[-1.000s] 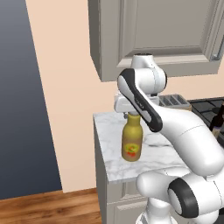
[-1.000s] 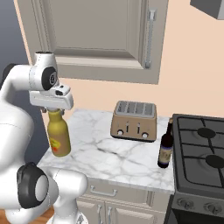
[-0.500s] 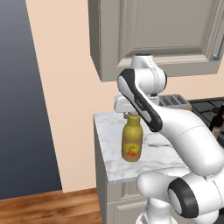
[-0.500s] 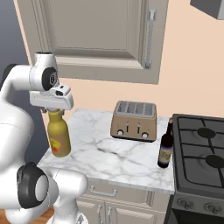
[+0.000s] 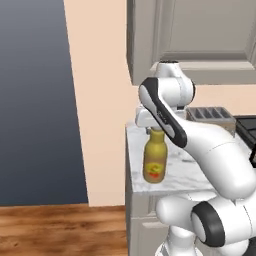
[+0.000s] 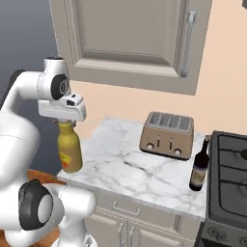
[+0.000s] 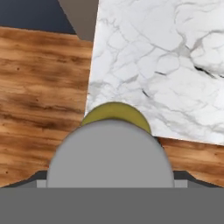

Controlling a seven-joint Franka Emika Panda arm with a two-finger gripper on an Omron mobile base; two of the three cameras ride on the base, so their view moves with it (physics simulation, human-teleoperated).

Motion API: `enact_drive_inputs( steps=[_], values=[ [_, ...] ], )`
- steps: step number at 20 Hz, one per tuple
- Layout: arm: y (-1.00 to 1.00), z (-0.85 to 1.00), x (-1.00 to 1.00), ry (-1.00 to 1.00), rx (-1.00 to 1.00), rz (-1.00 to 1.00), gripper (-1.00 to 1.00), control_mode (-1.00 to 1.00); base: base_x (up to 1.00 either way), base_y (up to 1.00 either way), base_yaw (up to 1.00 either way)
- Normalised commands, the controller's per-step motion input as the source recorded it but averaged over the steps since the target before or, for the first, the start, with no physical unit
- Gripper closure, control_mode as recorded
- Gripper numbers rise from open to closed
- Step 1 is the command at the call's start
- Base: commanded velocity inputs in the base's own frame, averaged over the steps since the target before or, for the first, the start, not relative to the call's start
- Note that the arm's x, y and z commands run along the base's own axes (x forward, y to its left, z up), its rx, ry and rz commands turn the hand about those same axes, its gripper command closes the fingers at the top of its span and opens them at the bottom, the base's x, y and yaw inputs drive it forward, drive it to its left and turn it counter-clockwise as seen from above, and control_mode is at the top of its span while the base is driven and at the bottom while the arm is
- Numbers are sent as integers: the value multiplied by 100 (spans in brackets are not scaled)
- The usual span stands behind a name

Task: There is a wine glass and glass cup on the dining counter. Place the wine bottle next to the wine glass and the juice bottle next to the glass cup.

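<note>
Here the juice bottle (image 5: 154, 162) hangs upright just above the left front corner of a small marble counter (image 6: 140, 169), its red-and-green label facing the left base camera. The gripper (image 6: 66, 121) hangs straight down over the bottle's neck, its white hand block sitting right at the cap. In the hand view the grey cap (image 7: 110, 153) looms large and close in the middle, with the amber shoulder (image 7: 114, 111) curving out behind it. The jaws are closed about the cap, and they hold the bottle.

Farther along the same counter a beige toaster (image 6: 167, 135) sits against the wall, and the wine bottle (image 6: 199, 167) stands upright near the right end, just beside the black stove (image 6: 231, 164). The two bottles are well apart, with bare marble between them. A grey wall cabinet (image 6: 128, 41) hangs above the counter. Wooden floor (image 5: 60, 230) shows to the left of the counter's base.
</note>
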Motion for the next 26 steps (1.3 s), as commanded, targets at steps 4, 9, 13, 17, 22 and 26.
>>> enact_drive_inputs(
  steps=[4,9,13,17,22,26],
  values=[
    [0,0,0,0,0,0,100,100,-6,7,98],
    [0,0,0,0,0,0,100,100,-2,0,100],
    [0,0,0,0,0,0,100,100,-1,0,100],
    [0,0,0,0,0,0,100,100,0,0,100],
    [0,0,0,0,0,0,100,100,0,0,100],
    [0,0,0,0,0,0,100,100,1,0,100]
  ],
)
